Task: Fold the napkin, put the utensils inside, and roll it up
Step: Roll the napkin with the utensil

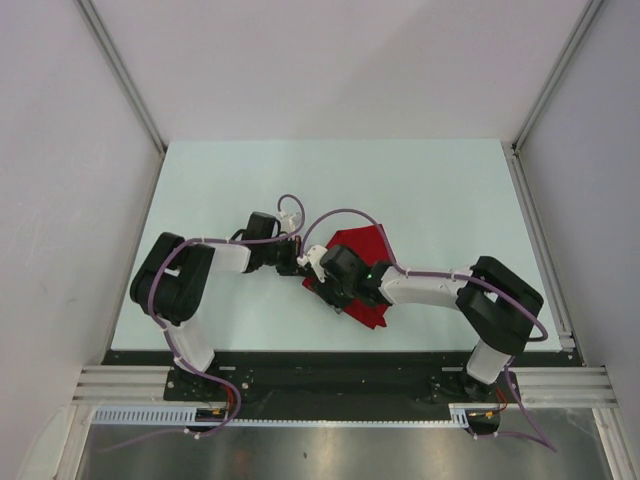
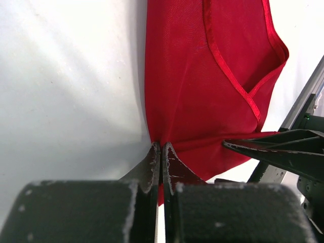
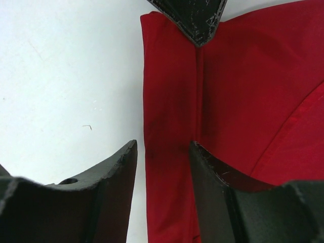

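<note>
The red napkin (image 1: pixel 366 246) lies folded on the table, partly under the right arm. In the left wrist view the napkin (image 2: pixel 202 91) shows a hemmed flap lying over it. My left gripper (image 2: pixel 161 148) is shut on the napkin's near edge, with red cloth pinched between the pads. My right gripper (image 3: pixel 163 144) is open and straddles a narrow folded strip along the napkin's (image 3: pixel 243 91) left edge. The left gripper's fingertips (image 3: pixel 197 23) show at the far end of that strip. In the top view the left gripper (image 1: pixel 303 267) and right gripper (image 1: pixel 326 290) meet at the napkin's left side. The utensils are out of view.
The pale table (image 1: pixel 440 190) spreads around the napkin, with walls at the back and sides. One finger of the right gripper (image 2: pixel 273 150) reaches into the left wrist view close to the cloth. A metal rail (image 1: pixel 540 235) runs along the table's right edge.
</note>
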